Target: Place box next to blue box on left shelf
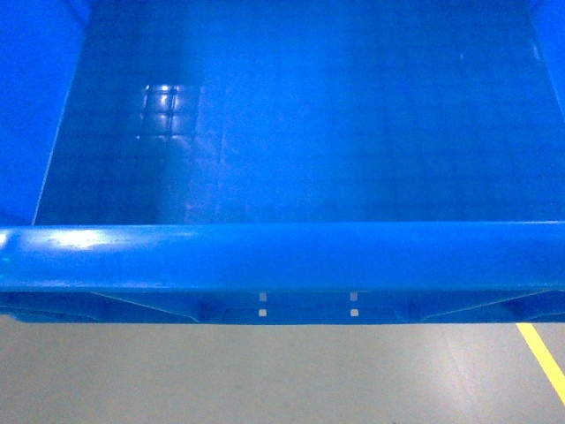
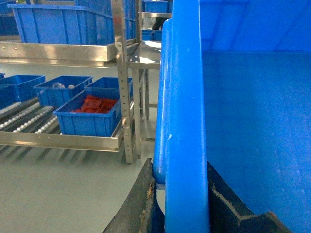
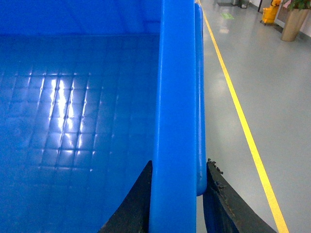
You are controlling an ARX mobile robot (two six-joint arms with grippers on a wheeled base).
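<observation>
nearest in both wrist views, dark fingers straddle a side wall of the box (image 1: 291, 256): the left gripper (image 2: 181, 194) is clamped on the rim at the crate's 9 o'clock side, the right gripper (image 3: 177, 194) on the rim at 3 o'clock, each with one finger inside and one outside. the box fills the head view, its thick near rim at 6 o'clock and its grid floor empty above it, with bare grey floor below, so it looks carried off the ground between the two arms. the pickup part reads as done. further off, at 9 to 10 o'clock in the left wrist view, the left shelf (image 2: 26, 119) shows its white rollers, with a small bin of red parts (image 2: 90, 114) and other bins (image 2: 60, 90) on it. the crate is well apart from that deck; the approach, setting it down beside a blue box and letting go all remain. at 3 o'clock a yellow floor line (image 3: 243, 126) runs away.
</observation>
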